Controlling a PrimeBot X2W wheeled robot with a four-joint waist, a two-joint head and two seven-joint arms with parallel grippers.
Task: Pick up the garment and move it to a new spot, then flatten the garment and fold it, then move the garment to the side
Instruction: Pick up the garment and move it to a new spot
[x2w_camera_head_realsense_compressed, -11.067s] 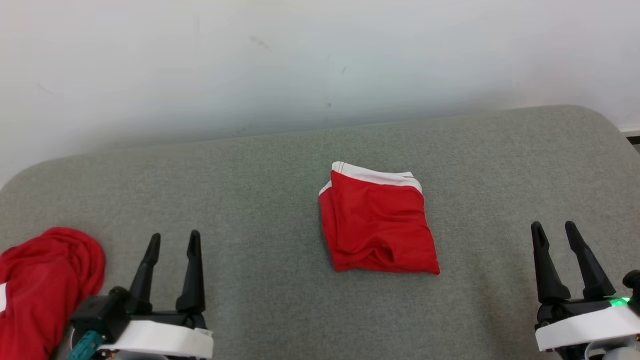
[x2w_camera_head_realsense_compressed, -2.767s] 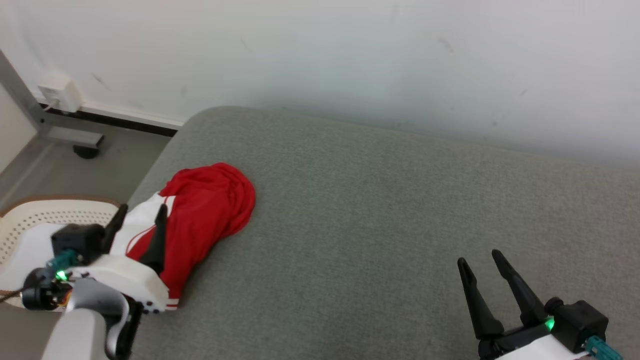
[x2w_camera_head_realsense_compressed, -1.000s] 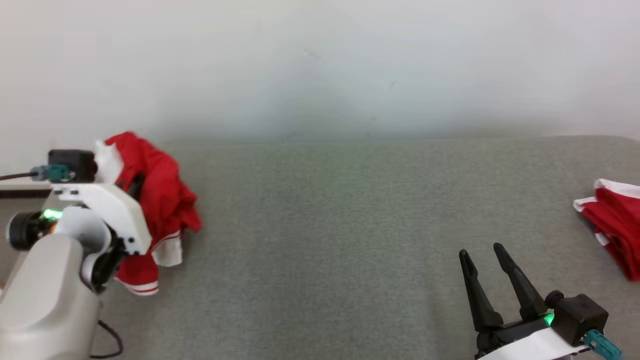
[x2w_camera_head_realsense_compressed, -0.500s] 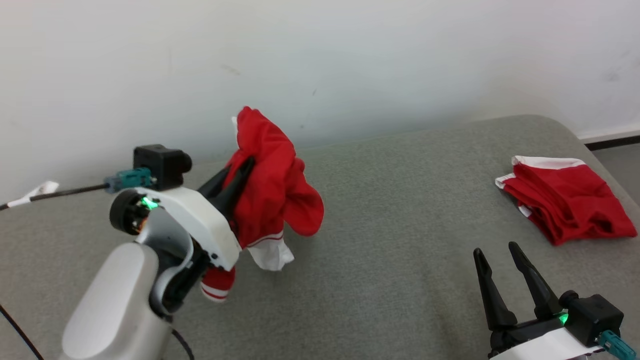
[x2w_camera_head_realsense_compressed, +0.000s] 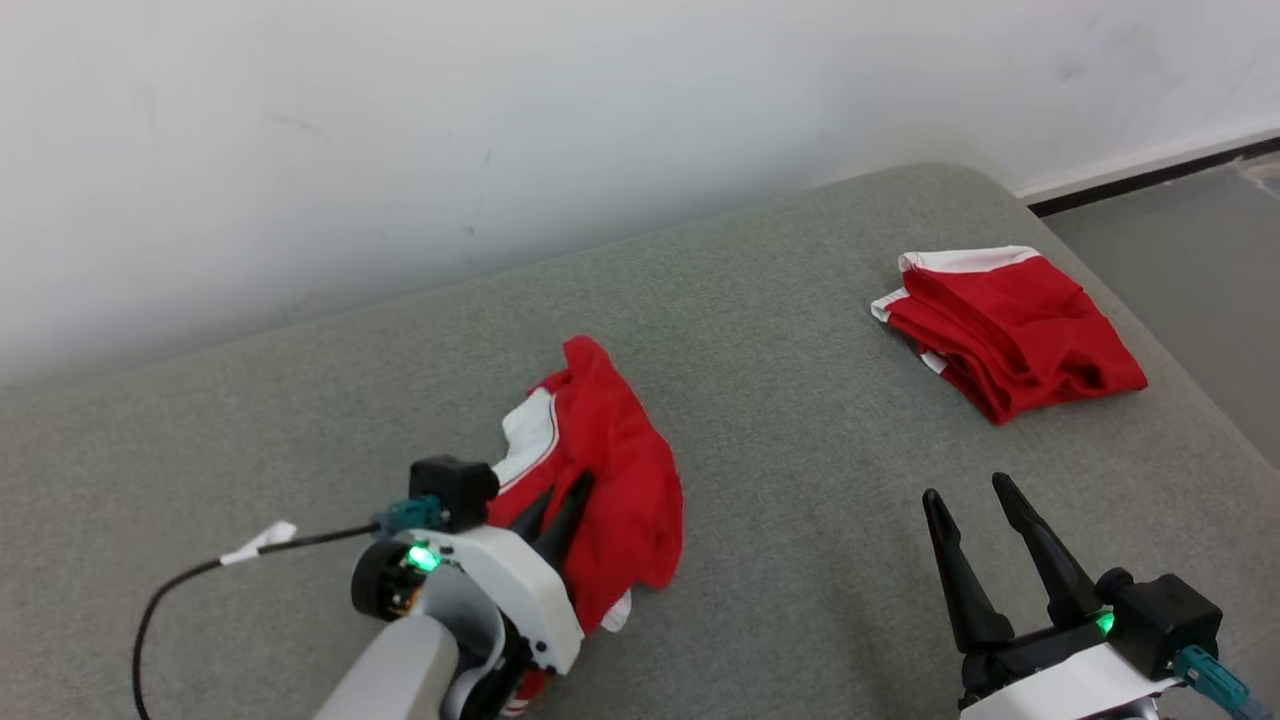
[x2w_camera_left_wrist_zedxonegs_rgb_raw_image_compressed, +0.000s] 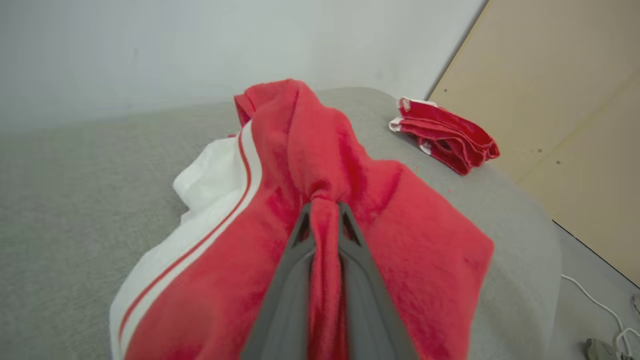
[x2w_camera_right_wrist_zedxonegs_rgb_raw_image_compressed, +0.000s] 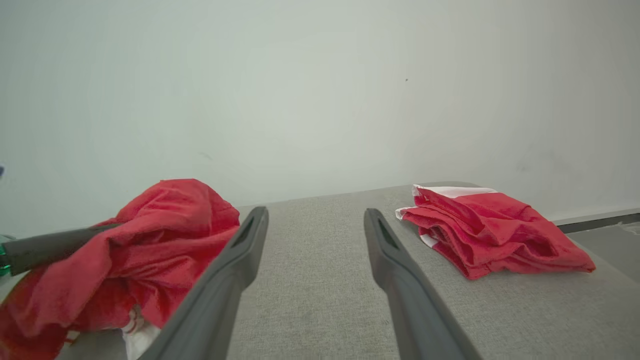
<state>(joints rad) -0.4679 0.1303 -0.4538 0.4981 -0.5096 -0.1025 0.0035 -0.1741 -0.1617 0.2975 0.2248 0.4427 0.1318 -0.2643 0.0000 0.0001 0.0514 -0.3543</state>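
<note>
A crumpled red garment with a white side panel and thin red stripes (x2w_camera_head_realsense_compressed: 610, 470) sits around the middle of the grey fabric-covered bench (x2w_camera_head_realsense_compressed: 800, 520), somewhat nearer the front edge than the back edge along the wall. The left gripper (x2w_camera_head_realsense_compressed: 565, 487) is clamped on it: in the left wrist view the two dark fingers are pressed close together, with a pinched ridge of red cloth running up between them (x2w_camera_left_wrist_zedxonegs_rgb_raw_image_compressed: 324, 207). The rest of the garment (x2w_camera_left_wrist_zedxonegs_rgb_raw_image_compressed: 400, 215) spreads to both sides, the white panel on that view's left. In the right wrist view the garment (x2w_camera_right_wrist_zedxonegs_rgb_raw_image_compressed: 165, 220) forms a loose heap whose lower folds seem to lie on the bench, with one dark left finger reaching into it from the side. A second red garment with a white waistband, folded into a rough rectangle (x2w_camera_head_realsense_compressed: 1010, 325), lies flat near the far right corner of the bench, well apart from the crumpled one. The right gripper (x2w_camera_head_realsense_compressed: 965, 488) is above the front edge toward the right end, its fingers spread apart with bare bench between them (x2w_camera_right_wrist_zedxonegs_rgb_raw_image_compressed: 315, 211), touching neither garment. A green light glows on each wrist, and a thin black cable (x2w_camera_head_realsense_compressed: 200, 575) trails from the left wrist across the bench. A plain pale wall (x2w_camera_head_realsense_compressed: 400, 120) stands behind the bench, and grey floor (x2w_camera_head_realsense_compressed: 1200, 240) shows past its right end.
</note>
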